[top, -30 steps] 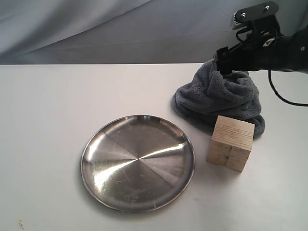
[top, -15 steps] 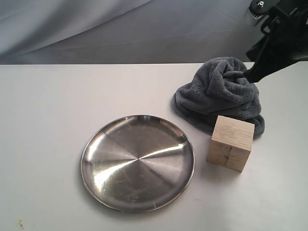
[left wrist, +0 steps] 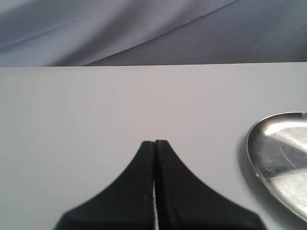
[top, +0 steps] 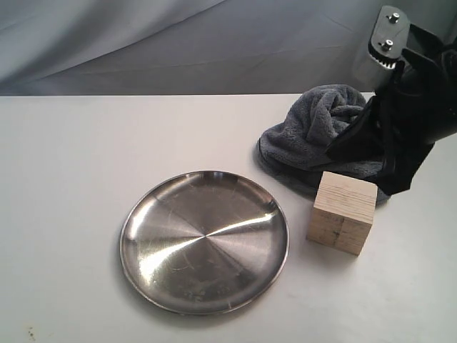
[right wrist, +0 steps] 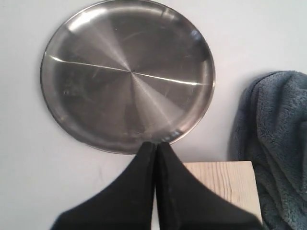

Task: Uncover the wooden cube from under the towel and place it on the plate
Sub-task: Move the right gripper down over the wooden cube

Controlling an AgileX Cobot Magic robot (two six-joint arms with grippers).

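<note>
From the outside camera, the wooden cube [top: 343,212] sits bare on the table [top: 71,179], just in front of the bunched towel [top: 314,136] and near the empty plate [top: 205,241]. The right gripper [top: 334,151] hangs over the cube. The left wrist camera shows the left gripper [left wrist: 154,143] pinched shut on nothing. The right wrist camera shows the right gripper pinched shut too, empty, above the cube. Uncovering looks done. Next it must open wide, drop around the cube and squeeze.
</note>
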